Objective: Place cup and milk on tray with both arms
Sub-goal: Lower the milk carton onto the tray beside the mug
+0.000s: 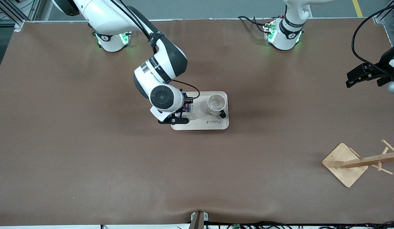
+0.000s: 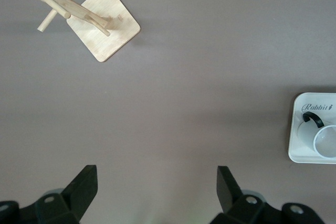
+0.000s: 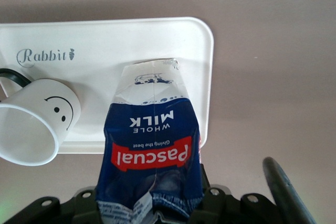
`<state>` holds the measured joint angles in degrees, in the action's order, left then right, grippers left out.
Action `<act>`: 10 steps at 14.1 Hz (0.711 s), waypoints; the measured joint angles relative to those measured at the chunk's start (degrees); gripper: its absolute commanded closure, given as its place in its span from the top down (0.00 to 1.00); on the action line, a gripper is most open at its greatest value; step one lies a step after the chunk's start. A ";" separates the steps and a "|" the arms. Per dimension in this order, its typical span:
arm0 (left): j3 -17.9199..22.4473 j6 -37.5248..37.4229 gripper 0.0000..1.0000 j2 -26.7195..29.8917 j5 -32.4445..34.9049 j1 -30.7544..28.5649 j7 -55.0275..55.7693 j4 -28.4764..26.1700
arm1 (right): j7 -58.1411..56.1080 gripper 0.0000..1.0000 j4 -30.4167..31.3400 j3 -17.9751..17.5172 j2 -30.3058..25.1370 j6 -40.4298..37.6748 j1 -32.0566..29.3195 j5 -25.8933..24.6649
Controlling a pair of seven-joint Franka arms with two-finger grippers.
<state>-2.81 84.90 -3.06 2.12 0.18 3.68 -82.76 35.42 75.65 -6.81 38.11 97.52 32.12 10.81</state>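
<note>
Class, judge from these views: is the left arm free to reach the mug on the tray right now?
Probably yes. The left claw hangs open over bare table with nothing between it and the mug. The right claw is busy beside it, holding the milk on the tray, so space is tight.

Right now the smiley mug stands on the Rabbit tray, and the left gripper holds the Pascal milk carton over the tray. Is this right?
Not quite: the right gripper holds the Pascal milk carton, as the right wrist view shows. The left gripper is open and empty. The smiley mug does stand on the Rabbit tray.
</note>
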 measured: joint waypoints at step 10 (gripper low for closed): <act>-0.02 -0.10 1.00 0.00 0.00 0.05 0.00 0.00 | 3.54 1.00 -0.27 0.58 0.39 -2.80 0.25 -0.50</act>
<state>-2.83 84.80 -3.05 2.12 0.23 3.68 -82.76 38.97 75.38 -6.23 38.51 94.72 32.36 10.31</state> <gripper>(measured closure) 0.000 0.361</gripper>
